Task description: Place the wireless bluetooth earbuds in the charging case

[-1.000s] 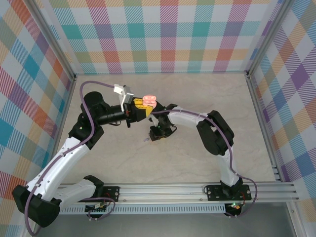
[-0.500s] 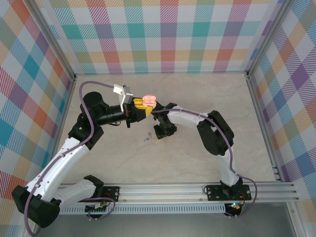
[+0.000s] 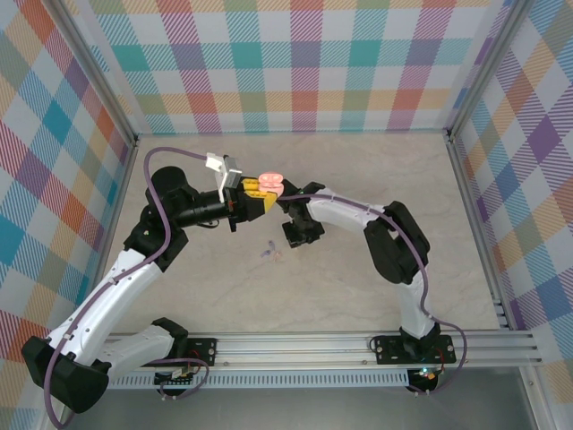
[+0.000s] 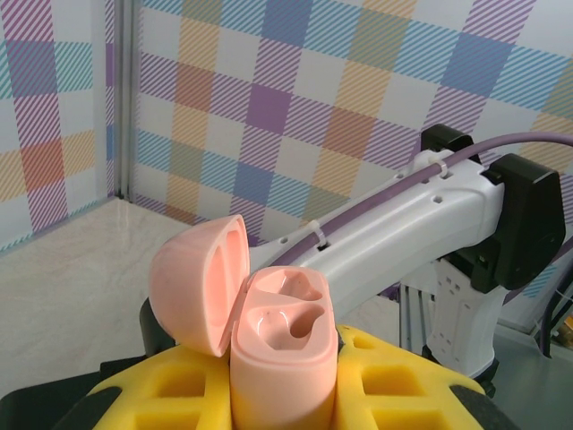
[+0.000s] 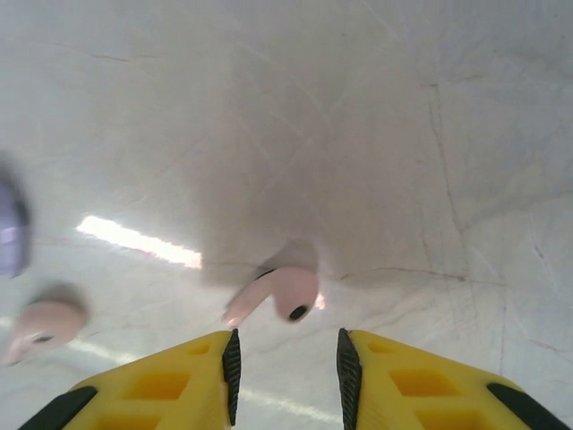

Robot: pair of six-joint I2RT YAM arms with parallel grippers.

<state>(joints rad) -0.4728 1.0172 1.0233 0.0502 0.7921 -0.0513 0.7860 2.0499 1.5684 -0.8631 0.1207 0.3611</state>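
No readable text, label, brand or number anywhere.

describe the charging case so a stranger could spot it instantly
Look near the middle of the table, where the yellow-fingered left gripper clamps the case. It is a peach-pink capsule, its lid flipped open over two empty sockets, and far bigger than the tiny earbuds lying on the table nearby.

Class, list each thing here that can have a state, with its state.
charging case, lid open, both wells empty
left gripper, shut on charging case
right gripper, open, empty
pink earbud, lying loose on table
purple earbud, lying loose on table
second pink piece, lying beside purple earbud
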